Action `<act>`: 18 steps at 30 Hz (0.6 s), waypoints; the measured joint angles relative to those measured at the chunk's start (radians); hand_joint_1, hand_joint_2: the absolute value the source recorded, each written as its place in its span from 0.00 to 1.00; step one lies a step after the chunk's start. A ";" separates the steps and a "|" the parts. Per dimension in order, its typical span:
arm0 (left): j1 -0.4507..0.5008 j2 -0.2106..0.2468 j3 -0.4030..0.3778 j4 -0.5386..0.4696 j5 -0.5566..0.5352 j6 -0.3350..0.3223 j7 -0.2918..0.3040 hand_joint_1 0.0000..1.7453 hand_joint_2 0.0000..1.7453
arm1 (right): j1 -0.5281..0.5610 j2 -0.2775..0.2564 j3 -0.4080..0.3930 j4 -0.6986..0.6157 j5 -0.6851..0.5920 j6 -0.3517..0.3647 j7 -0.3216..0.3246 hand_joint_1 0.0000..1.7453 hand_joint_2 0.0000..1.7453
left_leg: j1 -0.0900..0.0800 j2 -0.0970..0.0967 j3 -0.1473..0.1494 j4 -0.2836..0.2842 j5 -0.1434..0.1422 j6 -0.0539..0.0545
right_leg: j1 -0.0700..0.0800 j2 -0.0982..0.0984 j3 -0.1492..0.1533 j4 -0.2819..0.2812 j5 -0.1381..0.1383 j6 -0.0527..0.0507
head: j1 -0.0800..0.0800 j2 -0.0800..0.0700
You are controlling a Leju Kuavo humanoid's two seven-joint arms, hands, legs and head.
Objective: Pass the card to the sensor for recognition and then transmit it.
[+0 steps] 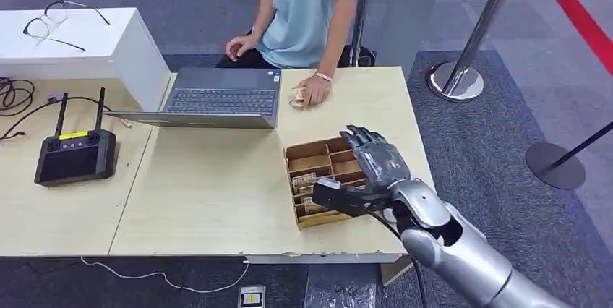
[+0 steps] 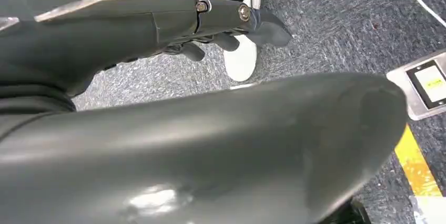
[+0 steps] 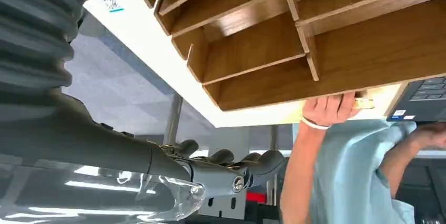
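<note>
A wooden compartment box [image 1: 340, 155] stands near the right end of the light wooden table [image 1: 209, 192], with cards [image 1: 303, 179] in its left slots. My right hand [image 1: 376, 156] hovers over the box's right side, fingers spread and holding nothing. In the right wrist view the same hand [image 3: 231, 171] is empty beside the box [image 3: 252, 61]. Across the table a person's hand [image 1: 314, 91] rests on a card [image 1: 298, 95] next to the laptop. My left hand [image 2: 221, 19] hangs over the carpet, holding nothing.
An open laptop [image 1: 220, 98] sits at the table's far edge before the seated person [image 1: 307, 11]. A black remote controller [image 1: 76, 155] and cables [image 1: 14, 95] lie at the left, beside a white box [image 1: 108, 48] with glasses [image 1: 58, 22]. Stanchion bases [image 1: 455, 80] stand at the right.
</note>
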 joint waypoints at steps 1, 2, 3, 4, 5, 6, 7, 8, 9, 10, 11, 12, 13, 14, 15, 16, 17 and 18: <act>0.000 0.000 0.000 0.000 0.001 0.000 0.001 0.00 0.00 | -0.001 -0.001 0.002 0.002 0.000 0.001 0.002 0.03 1.00 | 0.000 0.000 0.000 0.000 0.000 0.000 | 0.000 0.000 0.000 0.000 0.000 0.000 | 0.000 0.000; 0.000 0.000 0.000 0.000 0.003 0.000 0.004 0.00 0.00 | -0.002 -0.003 0.004 0.003 0.000 0.003 0.004 0.03 1.00 | 0.000 0.000 0.000 0.000 0.000 0.000 | 0.000 0.000 0.000 0.000 0.000 0.000 | 0.000 0.000; 0.001 0.001 0.000 0.000 0.004 0.000 0.005 0.00 0.00 | -0.001 -0.005 0.005 0.005 0.000 0.006 0.008 0.03 1.00 | 0.000 0.000 0.000 0.000 0.000 0.000 | 0.000 0.000 0.000 0.000 0.000 0.000 | 0.000 0.000; 0.001 0.001 0.000 0.000 0.005 0.000 0.007 0.00 0.00 | -0.001 -0.008 0.006 0.006 0.001 0.010 0.013 0.03 1.00 | 0.000 0.000 0.000 0.000 0.000 0.000 | 0.000 0.000 0.000 0.000 0.000 0.000 | 0.000 0.000; 0.001 0.002 0.000 0.000 0.006 -0.001 0.009 0.00 0.00 | 0.000 -0.012 0.007 0.007 0.001 0.011 0.014 0.03 1.00 | 0.000 0.000 0.000 0.000 0.000 0.000 | 0.000 0.000 0.000 0.000 0.000 0.000 | 0.000 0.000; 0.001 0.002 0.000 0.000 0.006 -0.002 0.011 0.00 0.00 | 0.003 -0.016 0.009 0.007 0.001 0.012 0.019 0.03 1.00 | 0.000 0.000 0.000 0.000 0.000 0.000 | 0.000 0.000 0.000 0.000 0.000 0.000 | 0.000 0.000; 0.001 0.003 0.000 0.000 0.006 -0.003 0.012 0.00 0.00 | 0.008 -0.020 0.010 0.007 0.002 0.013 0.024 0.03 1.00 | 0.000 0.000 0.000 0.000 0.000 0.000 | 0.000 0.000 0.000 0.000 0.000 0.000 | 0.000 0.000; 0.001 0.004 0.000 0.000 0.006 -0.003 0.012 0.00 0.00 | 0.013 -0.023 0.011 0.007 0.003 0.014 0.029 0.03 1.00 | 0.000 0.000 0.000 0.000 0.000 0.000 | 0.000 0.000 0.000 0.000 0.000 0.000 | 0.000 0.000; 0.002 0.005 0.000 0.000 0.006 -0.003 0.012 0.00 0.00 | 0.018 -0.027 0.013 0.006 0.005 0.016 0.035 0.03 1.00 | 0.000 0.000 0.000 0.000 0.000 0.000 | 0.000 0.000 0.000 0.000 0.000 0.000 | 0.000 0.000; 0.001 0.006 0.000 0.000 0.006 -0.003 0.012 0.00 0.00 | 0.025 -0.033 0.013 0.006 0.006 0.020 0.041 0.02 1.00 | 0.000 0.000 0.000 0.000 0.000 0.000 | 0.000 0.000 0.000 0.000 0.000 0.000 | 0.000 0.000; 0.002 0.006 0.000 0.000 0.006 -0.002 0.011 0.00 0.00 | 0.033 -0.040 0.013 0.003 0.007 0.023 0.048 0.02 1.00 | 0.000 0.000 0.000 0.000 0.000 0.000 | 0.000 0.000 0.000 0.000 0.000 0.000 | 0.000 0.000; 0.002 0.007 0.000 0.000 0.006 0.000 0.009 0.00 0.00 | 0.039 -0.047 0.012 0.001 0.007 0.028 0.053 0.02 1.00 | 0.000 0.000 0.000 0.000 0.000 0.000 | 0.000 0.000 0.000 0.000 0.000 0.000 | 0.000 0.000; 0.002 0.007 0.000 0.000 0.006 0.000 0.006 0.00 0.00 | 0.045 -0.052 0.012 -0.003 0.007 0.032 0.056 0.02 1.00 | 0.000 0.000 0.000 0.000 0.000 0.000 | 0.000 0.000 0.000 0.000 0.000 0.000 | 0.000 0.000; 0.002 0.008 0.000 0.000 0.006 0.002 0.003 0.00 0.00 | 0.048 -0.058 0.012 -0.005 0.007 0.034 0.056 0.02 1.00 | 0.000 0.000 0.000 0.000 0.000 0.000 | 0.000 0.000 0.000 0.000 0.000 0.000 | 0.001 0.000; 0.002 0.008 0.000 0.000 0.006 0.003 0.002 0.00 0.00 | 0.051 -0.064 0.012 -0.007 0.007 0.037 0.058 0.03 1.00 | 0.000 0.000 0.000 0.000 0.000 0.000 | 0.000 0.000 0.000 0.000 0.000 0.000 | 0.000 0.000; 0.002 0.008 0.000 0.000 0.007 0.005 0.000 0.00 0.00 | 0.052 -0.068 0.011 -0.009 0.005 0.040 0.059 0.03 1.00 | 0.000 0.000 0.000 0.000 0.000 0.000 | 0.000 0.000 0.000 0.000 0.000 0.000 | 0.000 0.000; 0.002 0.008 0.000 0.000 0.008 0.007 0.000 0.00 0.00 | 0.053 -0.071 0.011 -0.011 0.003 0.042 0.059 0.03 1.00 | 0.000 0.000 0.000 0.000 0.000 0.000 | 0.000 0.000 0.000 0.000 0.000 0.000 | 0.000 0.000; 0.002 0.008 0.000 0.000 0.010 0.009 -0.001 0.00 0.00 | 0.053 -0.075 0.010 -0.011 0.001 0.045 0.059 0.03 1.00 | 0.000 0.000 0.000 0.000 0.000 0.000 | 0.000 0.000 0.000 0.000 0.000 0.000 | 0.000 0.000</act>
